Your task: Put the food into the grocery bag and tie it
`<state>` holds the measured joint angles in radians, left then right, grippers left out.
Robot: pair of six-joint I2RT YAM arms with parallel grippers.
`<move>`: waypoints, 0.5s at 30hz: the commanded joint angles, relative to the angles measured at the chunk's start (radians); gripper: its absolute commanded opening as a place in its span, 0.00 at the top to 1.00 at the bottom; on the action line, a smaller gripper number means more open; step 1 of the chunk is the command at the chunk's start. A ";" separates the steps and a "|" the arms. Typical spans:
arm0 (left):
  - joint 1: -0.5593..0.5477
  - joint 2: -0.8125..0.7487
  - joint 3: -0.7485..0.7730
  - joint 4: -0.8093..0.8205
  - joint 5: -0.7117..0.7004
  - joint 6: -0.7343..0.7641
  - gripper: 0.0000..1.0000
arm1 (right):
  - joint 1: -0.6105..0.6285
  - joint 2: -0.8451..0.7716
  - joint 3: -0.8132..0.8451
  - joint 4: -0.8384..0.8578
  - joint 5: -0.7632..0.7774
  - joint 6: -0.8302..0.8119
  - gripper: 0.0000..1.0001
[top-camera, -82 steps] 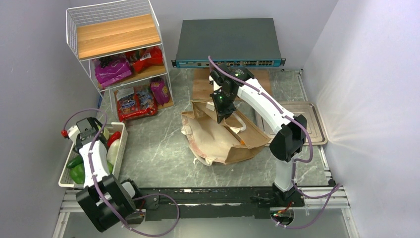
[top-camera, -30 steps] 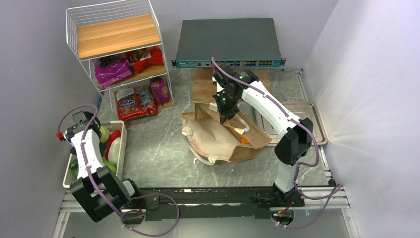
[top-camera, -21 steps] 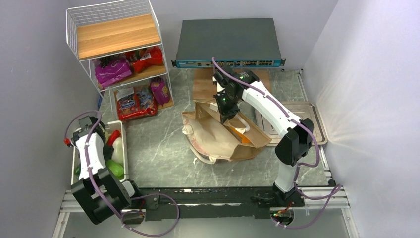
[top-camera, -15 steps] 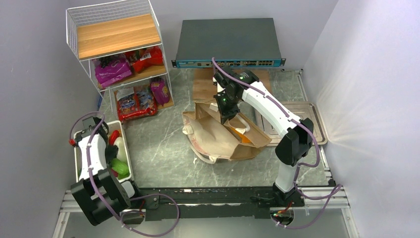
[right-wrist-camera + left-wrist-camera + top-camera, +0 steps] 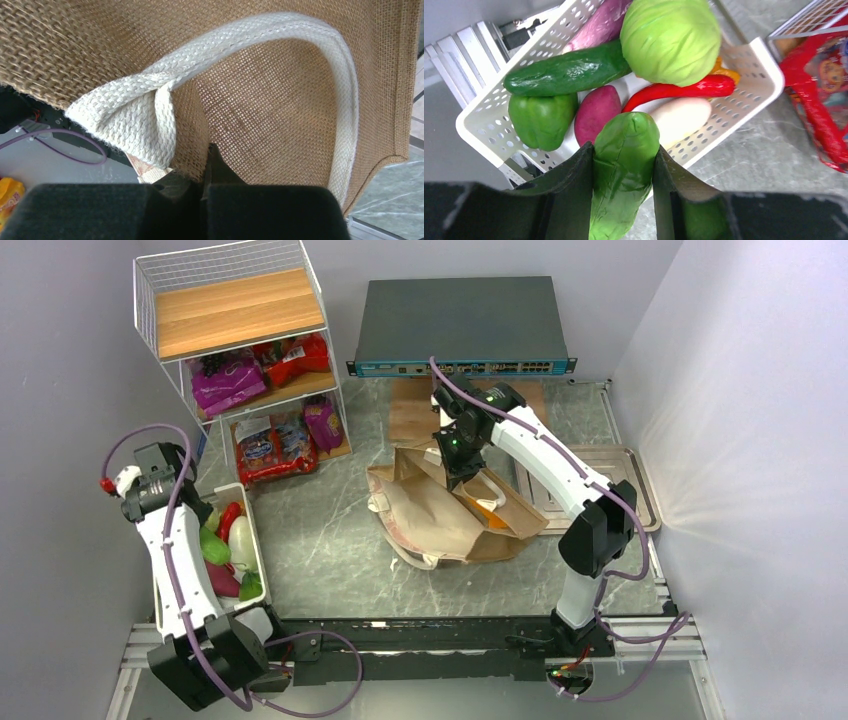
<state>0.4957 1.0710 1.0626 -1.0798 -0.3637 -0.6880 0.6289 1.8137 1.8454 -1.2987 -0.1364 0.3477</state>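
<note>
The tan grocery bag (image 5: 440,525) stands mid-table, mouth open upward, with an orange piece (image 5: 484,506) showing inside. My right gripper (image 5: 461,470) is shut on the bag's upper rim (image 5: 220,125), beside a cream handle (image 5: 305,55). My left gripper (image 5: 624,167) is shut on a light-green leafy vegetable (image 5: 624,150), held just above the white basket (image 5: 754,95). The vegetable also shows in the top view (image 5: 214,545). The pale-green cabbage (image 5: 670,40) lies in the basket. Red snack packets (image 5: 268,450) and a purple packet (image 5: 322,422) sit on the rack's lowest shelf.
The basket also holds a cucumber (image 5: 569,72), a green pepper (image 5: 541,120), a red chilli (image 5: 684,90) and a purple tuber (image 5: 596,112). A wire shelf rack (image 5: 235,310) stands back left, a network switch (image 5: 460,325) at the back, a metal tray (image 5: 625,490) right of the bag.
My left arm has risen over the basket with the light-green vegetable in its jaws; the basket has shifted. My right gripper has kept its hold on the bag's rim.
</note>
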 commanded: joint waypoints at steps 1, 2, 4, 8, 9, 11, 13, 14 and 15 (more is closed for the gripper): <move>-0.002 -0.046 0.086 -0.058 0.044 0.072 1.00 | -0.005 -0.051 -0.003 -0.010 0.014 0.002 1.00; -0.002 -0.051 0.098 -0.067 0.078 0.074 1.00 | -0.005 -0.051 -0.004 -0.012 0.014 0.002 1.00; -0.003 -0.062 0.119 -0.071 0.142 0.087 1.00 | -0.006 -0.052 -0.008 -0.010 0.007 0.005 1.00; -0.010 -0.083 0.116 -0.060 0.311 0.127 1.00 | -0.005 -0.041 -0.001 -0.001 -0.009 0.010 1.00; -0.021 -0.090 0.110 -0.058 0.343 0.130 1.00 | -0.006 -0.037 0.005 0.001 -0.013 0.012 1.00; -0.048 -0.124 0.093 -0.047 0.403 0.133 1.00 | -0.005 -0.025 0.021 0.004 -0.018 0.018 1.00; -0.083 -0.160 0.081 -0.020 0.474 0.133 1.00 | -0.005 -0.024 0.038 0.005 -0.006 0.029 1.00; -0.104 -0.178 0.079 -0.004 0.510 0.133 1.00 | -0.006 -0.026 0.042 0.006 0.004 0.035 1.00; -0.129 -0.194 0.076 0.018 0.550 0.137 1.00 | -0.005 -0.028 0.045 0.007 0.016 0.044 1.00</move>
<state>0.4335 0.9569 1.1431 -1.1225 -0.0162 -0.5789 0.6289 1.8080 1.8427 -1.2911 -0.1387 0.3592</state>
